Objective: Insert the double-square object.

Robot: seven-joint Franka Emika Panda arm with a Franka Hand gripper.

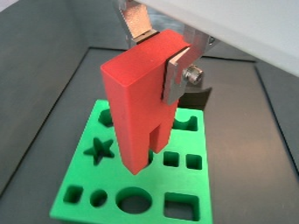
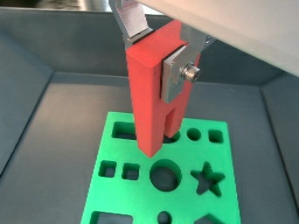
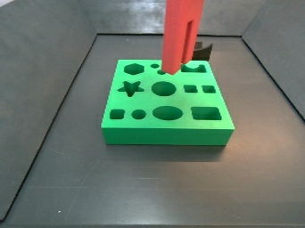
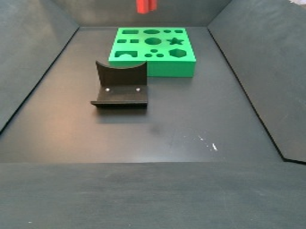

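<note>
The double-square object (image 1: 138, 96) is a tall red-orange bar, and it hangs upright in my gripper (image 1: 158, 57). The silver fingers are shut on its upper end in both wrist views, and the gripper shows there too (image 2: 160, 57). The bar (image 2: 152, 96) is over the green block with shaped holes (image 2: 128, 171). In a side view the bar (image 3: 179, 36) has its lower end over the block's back rows (image 3: 167, 111), and the gripper is out of frame. In another side view only the bar's tip (image 4: 145, 5) shows, clear above the block (image 4: 156, 54).
The dark L-shaped fixture (image 4: 120, 85) stands on the floor in front of the green block; it also shows behind the block in a side view (image 3: 204, 49). Grey walls enclose the dark floor (image 4: 180, 125).
</note>
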